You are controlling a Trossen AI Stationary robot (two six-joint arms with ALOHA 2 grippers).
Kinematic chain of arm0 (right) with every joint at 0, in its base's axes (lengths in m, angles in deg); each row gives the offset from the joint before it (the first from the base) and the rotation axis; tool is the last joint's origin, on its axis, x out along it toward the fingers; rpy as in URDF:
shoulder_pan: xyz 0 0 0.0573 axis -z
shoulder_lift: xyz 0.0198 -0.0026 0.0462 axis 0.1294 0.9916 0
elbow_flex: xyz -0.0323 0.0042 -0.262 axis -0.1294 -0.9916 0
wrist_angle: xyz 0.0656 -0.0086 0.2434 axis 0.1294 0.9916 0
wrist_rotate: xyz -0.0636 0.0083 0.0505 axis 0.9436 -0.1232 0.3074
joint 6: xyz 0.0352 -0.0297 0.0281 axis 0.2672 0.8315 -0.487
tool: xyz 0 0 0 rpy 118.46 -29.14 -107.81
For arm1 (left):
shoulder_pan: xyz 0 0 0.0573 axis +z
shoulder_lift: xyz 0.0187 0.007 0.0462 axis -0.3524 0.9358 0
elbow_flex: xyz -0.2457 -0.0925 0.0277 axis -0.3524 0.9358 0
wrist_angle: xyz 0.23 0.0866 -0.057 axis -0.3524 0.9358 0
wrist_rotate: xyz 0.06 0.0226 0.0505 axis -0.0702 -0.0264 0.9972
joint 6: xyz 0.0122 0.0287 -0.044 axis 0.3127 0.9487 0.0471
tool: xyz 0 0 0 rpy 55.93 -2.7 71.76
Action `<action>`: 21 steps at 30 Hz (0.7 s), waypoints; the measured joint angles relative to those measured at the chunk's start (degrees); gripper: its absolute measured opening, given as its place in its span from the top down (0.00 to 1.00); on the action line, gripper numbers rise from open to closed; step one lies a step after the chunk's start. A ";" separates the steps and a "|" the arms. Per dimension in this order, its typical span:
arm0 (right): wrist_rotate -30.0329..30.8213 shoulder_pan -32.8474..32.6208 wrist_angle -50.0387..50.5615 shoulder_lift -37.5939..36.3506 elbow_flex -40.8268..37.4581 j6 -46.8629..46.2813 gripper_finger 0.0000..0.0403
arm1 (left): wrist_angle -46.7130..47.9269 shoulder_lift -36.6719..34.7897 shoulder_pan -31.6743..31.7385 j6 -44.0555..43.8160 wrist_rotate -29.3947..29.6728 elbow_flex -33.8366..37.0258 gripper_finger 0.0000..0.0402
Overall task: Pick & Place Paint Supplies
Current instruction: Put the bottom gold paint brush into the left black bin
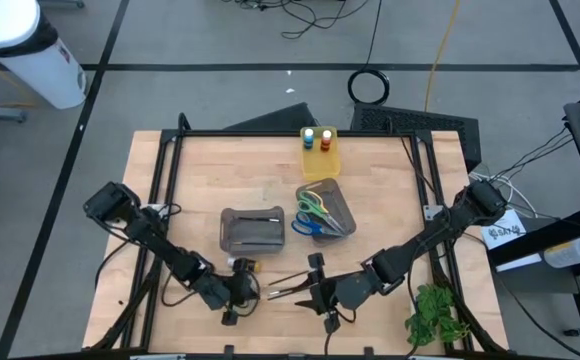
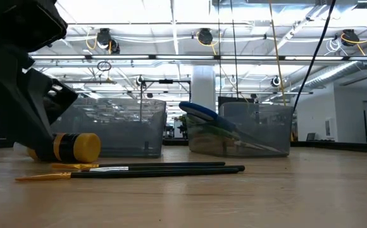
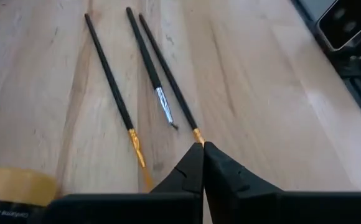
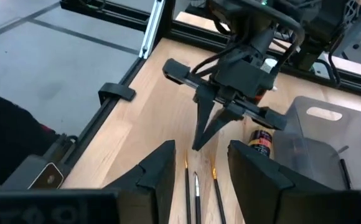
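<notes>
Three thin dark brushes (image 1: 288, 285) lie side by side on the bare wooden table (image 1: 220, 170) near its front edge, between the two grippers, their long axes running roughly left to right across the table. The left gripper (image 1: 242, 288) sits at their bristle ends; in its wrist view the fingers (image 3: 190, 171) are pressed together with nothing between them, their tips just touching or just short of one brush's gold ferrule, which cannot be settled from this angle. The right gripper (image 1: 315, 283) stands at the handle ends with its fingers partly open and empty, the brushes running lengthwise into the gap. A yellow-capped pot (image 2: 76, 147) lies on its side beside the left gripper. Judged from this, the left arm is better placed: its fingers are already low at the brushes.
</notes>
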 joint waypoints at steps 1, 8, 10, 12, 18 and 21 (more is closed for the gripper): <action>-0.02 0.00 0.04 0.02 0.00 0.00 0.67 | 1.99 0.02 -0.20 -0.02 0.44 -1.17 0.99; -0.04 0.29 -0.35 0.02 0.00 -0.19 0.68 | 25.27 1.16 -0.57 -1.10 3.16 -15.64 0.99; -0.02 0.42 -0.36 0.02 0.00 -0.66 0.68 | 29.97 2.17 -0.49 -1.61 4.10 -17.95 0.99; -0.02 0.39 -0.33 0.02 0.00 -0.68 0.68 | 30.71 3.81 -0.13 -2.43 3.97 -19.44 0.99; -0.07 0.37 -0.26 0.02 0.02 -0.68 0.68 | 30.67 6.82 0.63 -2.77 -0.68 -20.22 0.99; -0.07 0.37 -0.31 0.02 0.04 -0.66 0.68 | 30.75 7.74 1.13 -3.75 -1.77 -20.37 0.99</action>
